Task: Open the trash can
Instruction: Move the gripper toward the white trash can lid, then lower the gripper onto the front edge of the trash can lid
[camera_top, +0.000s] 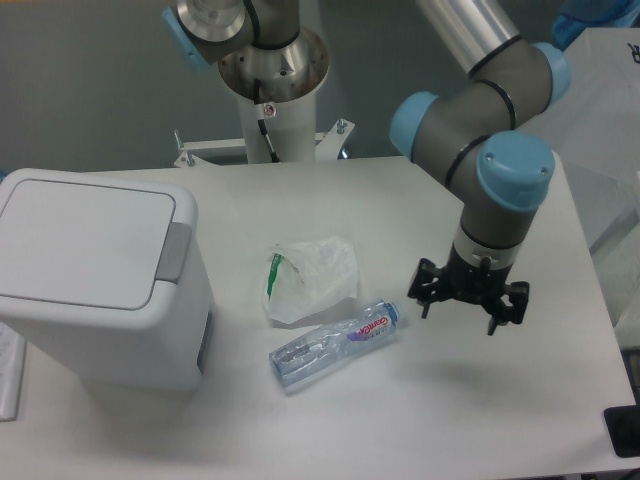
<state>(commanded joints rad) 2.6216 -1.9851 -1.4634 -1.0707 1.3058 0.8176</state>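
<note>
The trash can (95, 280) is a large white boxy bin at the left of the table, its flat lid down and a grey push tab (177, 251) on the lid's right edge. My gripper (462, 308) hangs over the right half of the table, far to the right of the bin and just right of the bottle's cap. Its fingers point down at the table and are seen from above, with a wide gap showing between them. Nothing is visibly held.
A crumpled translucent white plastic bag (310, 278) with a green item inside lies mid-table. A clear plastic water bottle (335, 343) lies on its side just in front of it. The robot's base column (268, 95) stands at the table's back edge.
</note>
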